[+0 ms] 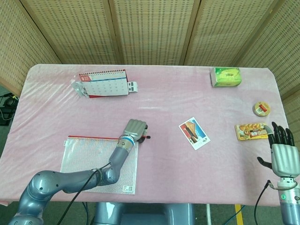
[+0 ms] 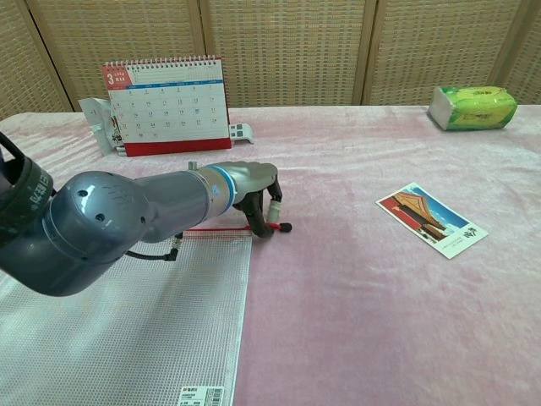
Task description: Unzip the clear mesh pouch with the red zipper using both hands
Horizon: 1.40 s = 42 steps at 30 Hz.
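Your left robot hand point(image 2: 254, 190) pinched the red zipper pull point(image 2: 277, 227) at the mesh pouch's point(image 2: 127, 313) top right corner on the worktop point(image 2: 355, 288); your right robot hand point(image 1: 282, 152) hovered open, well apart.

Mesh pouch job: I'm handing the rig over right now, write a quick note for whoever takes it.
Left hand: fingers curled down over the red zipper pull at the pouch's far right corner; a firm pinch cannot be confirmed.
Right hand: open, idle at the table's right edge, far from the pouch.
Mesh pouch: flat on the near left of the table, zipper looks closed.
Done: left hand at the pull.
Left: bring the right hand over to hold the pouch, then unzip.
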Available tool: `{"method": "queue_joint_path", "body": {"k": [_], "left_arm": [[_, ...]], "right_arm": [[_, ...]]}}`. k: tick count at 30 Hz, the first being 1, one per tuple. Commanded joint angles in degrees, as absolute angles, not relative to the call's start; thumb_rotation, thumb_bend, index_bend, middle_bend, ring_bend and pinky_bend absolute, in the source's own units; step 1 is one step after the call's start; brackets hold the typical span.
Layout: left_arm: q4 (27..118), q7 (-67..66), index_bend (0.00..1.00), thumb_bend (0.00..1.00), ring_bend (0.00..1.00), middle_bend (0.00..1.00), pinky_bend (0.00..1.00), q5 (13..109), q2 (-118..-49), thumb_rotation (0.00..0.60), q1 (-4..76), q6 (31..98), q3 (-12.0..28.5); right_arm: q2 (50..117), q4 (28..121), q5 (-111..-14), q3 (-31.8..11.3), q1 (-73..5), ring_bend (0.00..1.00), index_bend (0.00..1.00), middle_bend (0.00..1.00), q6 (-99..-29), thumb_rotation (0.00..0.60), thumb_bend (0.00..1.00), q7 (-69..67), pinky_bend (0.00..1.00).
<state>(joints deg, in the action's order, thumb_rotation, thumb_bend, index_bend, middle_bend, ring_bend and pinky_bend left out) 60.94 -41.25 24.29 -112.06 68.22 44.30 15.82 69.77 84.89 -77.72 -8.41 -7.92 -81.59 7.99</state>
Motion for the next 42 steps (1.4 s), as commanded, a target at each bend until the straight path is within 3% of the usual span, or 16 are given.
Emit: {"method": "queue_joint_path", "body": {"k": [1,4,12,18,20,27,30,32,34,36,38,40,42], "left_arm": [[61.1,-40.9,0.6,0.41,0.93,0.99,1.0,24.6,-112.0,0.6,68.1,44.5,15.8],[61.4,-40.6,0.62,0.43,0.93,0.99,1.0,25.0,-111.9,0.6,67.9,44.8,15.8],[63.9,-40.1,0.65,0.64,0.93,0.99,1.0,25.7,-110.4,0.6,67.6,45.9,16.1],[67.7,-37.0,0.8,0.73,0.93,0.99,1.0,29.2,-107.8,0.6,66.2,47.9,17.2],[70.4,-34.7,0.86,0.74,0.93,0.99,1.0,32.0,-105.7,0.6,65.1,48.8,17.9],[78.8,-28.5,0.88,0.78,0.93,0.99,1.0,37.7,-99.6,0.6,62.2,49.9,19.6],[82.8,-26.1,0.88,0.78,0.93,0.99,1.0,38.4,-96.7,0.6,61.3,49.7,20.9],[84.8,-25.2,0.88,0.78,0.93,0.99,1.0,38.9,-95.3,0.6,61.0,49.9,21.3],[86.7,-24.7,0.88,0.78,0.93,0.99,1.0,39.4,-94.0,0.6,60.7,50.5,21.6],[88.0,-24.4,0.88,0.78,0.93,0.99,1.0,39.7,-93.2,0.6,60.6,50.9,21.9],[89.2,-23.8,0.88,0.78,0.93,0.99,1.0,40.0,-92.5,0.6,60.5,51.5,22.2],[90.1,-23.3,0.88,0.78,0.93,0.99,1.0,40.6,-92.0,0.6,60.4,52.1,22.4],[90.8,-23.1,0.88,0.78,0.93,0.99,1.0,41.3,-91.7,0.6,60.4,52.8,22.4]], "right_arm": [[69.8,84.9,-77.7,-8.4,-7.9,0.0,0.12,0.0,-81.6,0.6,0.0,8.0,0.0],[69.7,85.0,-77.8,-8.4,-7.9,0.0,0.12,0.0,-81.7,0.6,0.0,7.9,0.0],[69.6,85.2,-78.1,-8.2,-7.9,0.0,0.12,0.0,-81.8,0.6,0.0,7.8,0.0],[69.5,85.6,-78.2,-7.8,-8.1,0.0,0.12,0.0,-80.9,0.6,0.0,6.6,0.0],[69.2,85.7,-78.5,-7.6,-8.8,0.0,0.12,0.0,-79.2,0.6,0.0,4.4,0.0],[66.0,88.4,-79.0,-7.9,-13.0,0.0,0.12,0.0,-70.3,0.6,0.0,-4.7,0.0],[64.1,90.6,-78.6,-8.3,-16.2,0.02,0.13,0.09,-63.5,0.6,0.0,-11.7,0.0],[62.3,92.5,-78.2,-8.6,-18.3,0.14,0.14,0.21,-58.4,0.6,0.0,-17.1,0.01],[60.7,93.5,-78.0,-9.2,-20.8,0.32,0.16,0.36,-53.4,0.6,0.0,-22.3,0.11],[60.5,93.5,-77.3,-9.8,-22.7,0.51,0.18,0.53,-50.1,0.6,0.0,-25.6,0.34],[60.8,93.3,-75.9,-10.7,-24.8,0.72,0.2,0.72,-46.3,0.6,0.0,-29.4,0.69],[61.4,92.9,-74.2,-11.6,-26.9,0.83,0.21,0.82,-42.5,0.6,0.0,-32.9,0.9],[62.6,92.6,-72.1,-12.7,-28.5,0.9,0.22,0.88,-39.8,0.6,0.0,-35.7,0.99]]}}
